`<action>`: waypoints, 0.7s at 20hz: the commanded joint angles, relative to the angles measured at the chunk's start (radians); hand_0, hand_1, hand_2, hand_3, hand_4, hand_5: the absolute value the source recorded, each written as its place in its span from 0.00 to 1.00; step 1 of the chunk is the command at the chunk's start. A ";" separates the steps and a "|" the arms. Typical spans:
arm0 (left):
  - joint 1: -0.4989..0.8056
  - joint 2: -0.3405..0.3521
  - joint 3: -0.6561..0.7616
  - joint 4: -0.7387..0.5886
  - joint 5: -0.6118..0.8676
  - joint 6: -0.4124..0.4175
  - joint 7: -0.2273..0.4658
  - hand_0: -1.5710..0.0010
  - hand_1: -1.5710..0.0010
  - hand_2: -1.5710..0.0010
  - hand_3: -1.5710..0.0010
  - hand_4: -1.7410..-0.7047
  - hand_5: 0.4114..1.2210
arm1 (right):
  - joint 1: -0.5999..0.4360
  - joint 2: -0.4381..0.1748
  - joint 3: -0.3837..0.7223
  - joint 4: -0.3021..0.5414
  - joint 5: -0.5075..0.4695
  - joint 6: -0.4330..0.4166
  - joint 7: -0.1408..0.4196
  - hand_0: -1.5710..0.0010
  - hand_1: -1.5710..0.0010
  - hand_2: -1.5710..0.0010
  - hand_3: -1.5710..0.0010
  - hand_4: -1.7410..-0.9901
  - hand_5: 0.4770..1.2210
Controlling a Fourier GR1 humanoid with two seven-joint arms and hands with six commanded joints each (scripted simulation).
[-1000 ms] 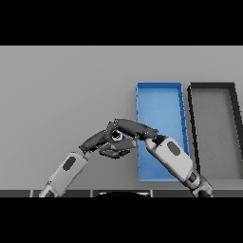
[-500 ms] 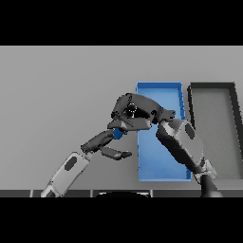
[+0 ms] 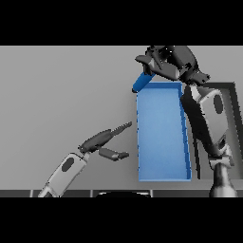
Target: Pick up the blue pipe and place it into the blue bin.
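Note:
My right hand (image 3: 167, 62) is raised over the far end of the blue bin (image 3: 161, 171), its fingers curled round the blue pipe (image 3: 141, 82). The pipe hangs tilted, its lower end sticking out down and left past the bin's far left corner. The bin is a long blue rectangular tray lying lengthwise right of the table's middle, with nothing seen inside it. My left hand (image 3: 102, 140) rests low over the table just left of the bin, open, fingers stretched toward the bin, holding nothing.
A black bin (image 3: 234, 90) of like shape lies right of the blue one, largely hidden behind my right forearm (image 3: 205, 118). Bare grey table spreads to the left and far side.
My right hand has lifted the pipe from near the left hand and carried it up and away, to above the blue bin's far end. The left hand has stayed low, its fingers straightening.

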 commanded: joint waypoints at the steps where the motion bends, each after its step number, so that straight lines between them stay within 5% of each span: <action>1: 0.003 0.003 0.006 -0.006 0.004 0.003 -0.007 1.00 1.00 1.00 1.00 0.80 0.09 | 0.021 -0.012 -0.005 0.033 0.022 0.002 -0.002 0.00 0.00 0.00 0.00 0.00 0.88; 4: -0.004 -0.002 0.010 0.023 0.001 0.001 0.003 1.00 1.00 1.00 1.00 0.81 0.10 | 0.110 -0.027 -0.021 0.107 0.055 -0.014 0.007 0.00 0.00 0.00 0.00 0.00 0.86; 8: -0.001 -0.008 0.008 0.018 0.005 0.004 0.009 1.00 1.00 1.00 1.00 0.82 0.08 | 0.264 -0.032 0.001 0.087 0.093 -0.054 0.048 0.00 0.00 0.00 0.00 0.00 0.87; 14: 0.002 0.003 0.006 0.011 0.003 -0.004 -0.009 1.00 1.00 1.00 1.00 0.83 0.06 | 0.431 -0.038 0.068 0.076 0.106 -0.139 0.189 0.00 0.00 0.00 0.00 0.00 0.87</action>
